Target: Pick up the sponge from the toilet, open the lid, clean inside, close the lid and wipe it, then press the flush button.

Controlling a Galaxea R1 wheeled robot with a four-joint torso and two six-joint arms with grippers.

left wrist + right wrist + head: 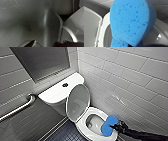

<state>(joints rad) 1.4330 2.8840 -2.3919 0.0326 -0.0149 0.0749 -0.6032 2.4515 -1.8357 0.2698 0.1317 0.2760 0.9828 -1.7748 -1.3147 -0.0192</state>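
The white toilet (86, 129) stands in the corner with its lid (78, 102) raised upright against the tank. The dark round flush button (65, 85) sits in the middle of the tank top. My right gripper (115, 127) comes in from the lower right, shut on the blue sponge (109, 125), which hangs over the bowl's right rim at the edge of the opening. Close up, the sponge (132, 22) stands large in front of the rim and the raised lid (91, 27). The left wrist view looks at grey surfaces and a white curved edge.
White tiled walls close in on the right and behind the tank. A metal grab bar (17, 109) runs along the left wall. A grey framed panel (42, 59) hangs above the tank. Dark small-tiled floor (63, 133) lies left of the bowl.
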